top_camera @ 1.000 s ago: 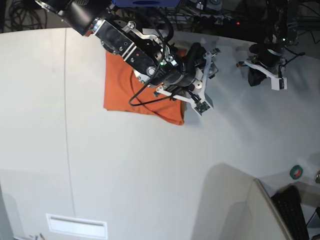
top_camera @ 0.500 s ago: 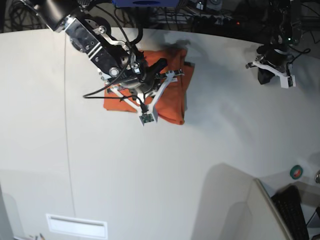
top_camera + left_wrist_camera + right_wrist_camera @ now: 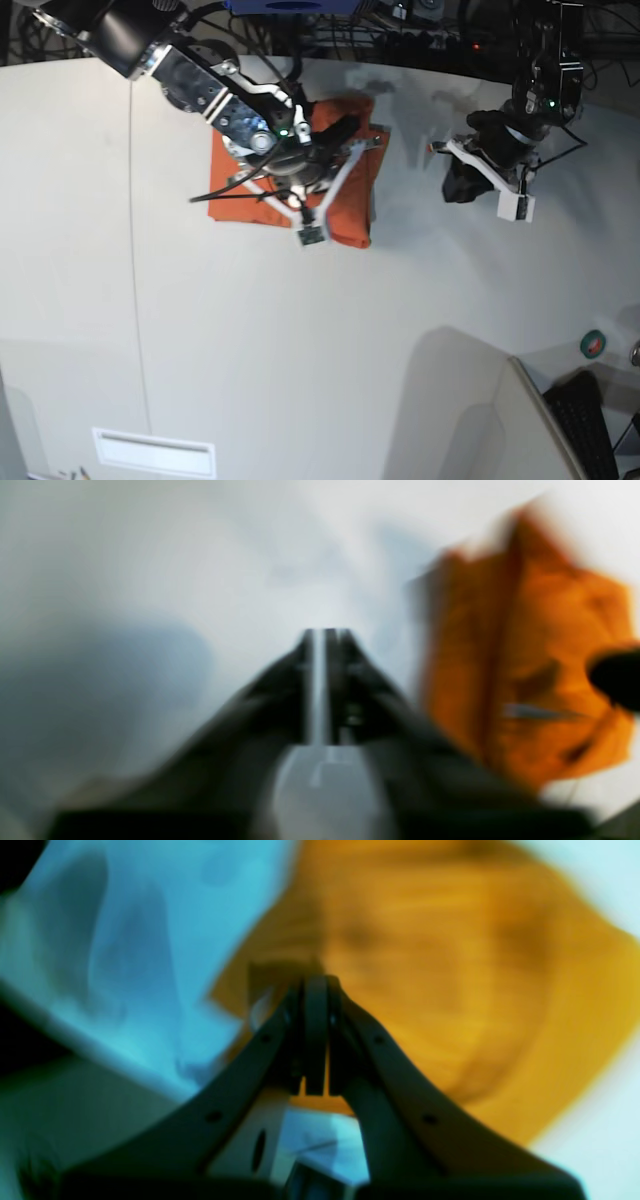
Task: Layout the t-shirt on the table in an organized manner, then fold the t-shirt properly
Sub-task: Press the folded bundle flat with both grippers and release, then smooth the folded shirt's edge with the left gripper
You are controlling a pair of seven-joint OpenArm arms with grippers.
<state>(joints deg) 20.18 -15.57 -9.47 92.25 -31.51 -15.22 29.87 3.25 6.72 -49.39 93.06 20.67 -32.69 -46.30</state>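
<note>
The plain bright orange cloth t-shirt [image 3: 245, 180] was seen folded into a compact rectangle on the large off-white smooth table [image 3: 300, 340], towards the far side and somewhat left of centre in the base view. A thin dark seam line [image 3: 135, 270] was seen running from far to near across the tabletop, to the left of the garment and well apart from it.

The right gripper [image 3: 345, 130] was held low over the right part of the folded shirt, and much of the cloth was hidden in the base view by the black arm and its white bracket. In the right wrist view its jaws were seen pressed together, with the blurred orange cloth [image 3: 450, 990] behind them; no cloth could be made out between the tips.

The left gripper [image 3: 455, 185] was positioned over bare table to the right of the shirt, near it but apart. In the left wrist view, which was heavily blurred, a narrow pale gap was seen between its dark fingers [image 3: 295, 680]; whether they were parted or closed could not be told. The shirt [image 3: 525, 670] appeared to its right there.

At the near right a black keyboard [image 3: 585, 425] and a small green and red roll [image 3: 592, 345] were seen, and dark cables [image 3: 400, 30] lay beyond the far edge
</note>
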